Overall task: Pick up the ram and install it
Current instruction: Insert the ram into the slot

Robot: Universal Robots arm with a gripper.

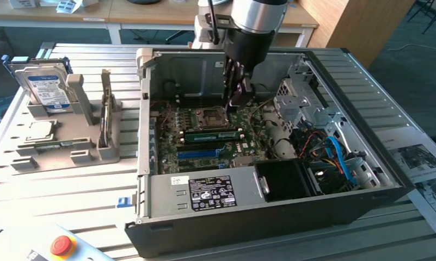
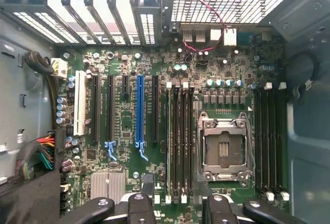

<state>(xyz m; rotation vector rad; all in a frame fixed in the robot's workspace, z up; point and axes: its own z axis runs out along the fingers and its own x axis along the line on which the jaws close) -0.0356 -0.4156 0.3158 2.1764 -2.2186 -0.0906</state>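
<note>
The ram (image 1: 211, 136), a long green stick, stands on edge in a memory slot beside the CPU socket (image 1: 207, 116) on the motherboard inside the open PC case. In the wrist view its thin pale edge (image 2: 169, 141) runs along the slot nearest the blue expansion slot (image 2: 139, 113). My gripper (image 1: 236, 100) hangs inside the case just above the board, a little behind the ram and apart from it. The two fingers (image 2: 142, 208) stand apart around my gripper's centre (image 2: 181, 208), with only bare board between them; it is open.
The case walls (image 1: 146, 109) and the drive cage (image 1: 305, 103) hem in the arm. Cables (image 1: 334, 152) and a power supply (image 1: 203, 193) fill the near side. A grey fixture (image 1: 65, 152) outside holds a hard drive (image 1: 47, 87), an upright card (image 1: 106, 109) and a chip (image 1: 40, 130).
</note>
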